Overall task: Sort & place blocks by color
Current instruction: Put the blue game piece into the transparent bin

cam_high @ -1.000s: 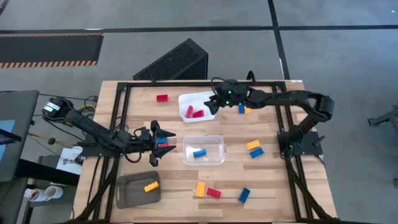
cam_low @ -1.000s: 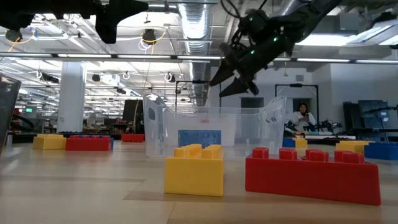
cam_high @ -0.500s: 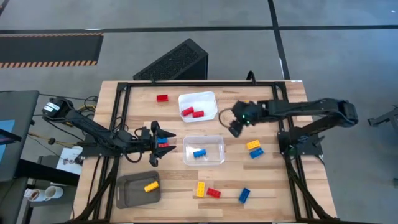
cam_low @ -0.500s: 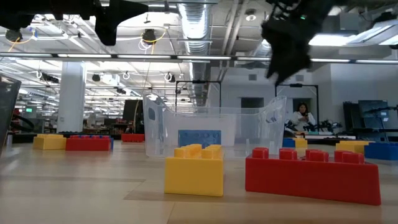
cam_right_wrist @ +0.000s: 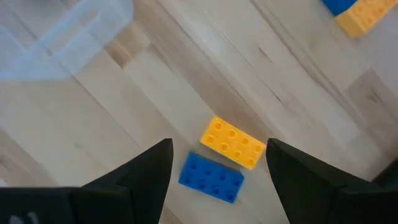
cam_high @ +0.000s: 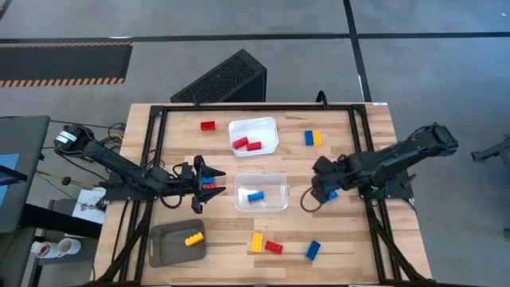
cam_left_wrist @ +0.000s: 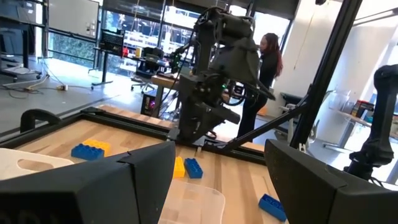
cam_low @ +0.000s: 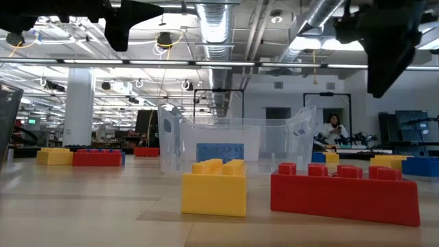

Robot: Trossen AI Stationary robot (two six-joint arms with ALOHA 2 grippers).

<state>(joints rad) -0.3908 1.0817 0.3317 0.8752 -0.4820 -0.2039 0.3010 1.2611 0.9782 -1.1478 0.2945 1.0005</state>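
Note:
My right gripper [cam_high: 319,191] hangs open, pointing down, over a yellow block [cam_right_wrist: 233,143] and a blue block [cam_right_wrist: 211,177] that lie side by side on the table right of the clear tray [cam_high: 260,192]. Its fingers stand apart above them and touch nothing. My left gripper [cam_high: 213,182] waits open left of the clear tray, held about level. Nothing shows between its fingers [cam_left_wrist: 149,180] in the left wrist view. In the high view a small red piece [cam_high: 209,185] shows at its tips. The clear tray holds a blue block [cam_high: 255,195].
A white tray [cam_high: 267,126] at the back holds two red blocks [cam_high: 247,145]. A grey tray [cam_high: 163,247] at the near left holds a yellow block [cam_high: 193,237]. Loose blocks: red [cam_high: 208,125], a blue-yellow pair [cam_high: 313,138], yellow [cam_high: 257,241], red [cam_high: 273,246], blue [cam_high: 312,250].
My right gripper has swung from above the white tray toward the table's right and near side, over the yellow and blue pair. It has tipped from a slant to pointing steeply down and has stayed open. No block has moved, except that one red block in the white tray has shifted and turned a little.

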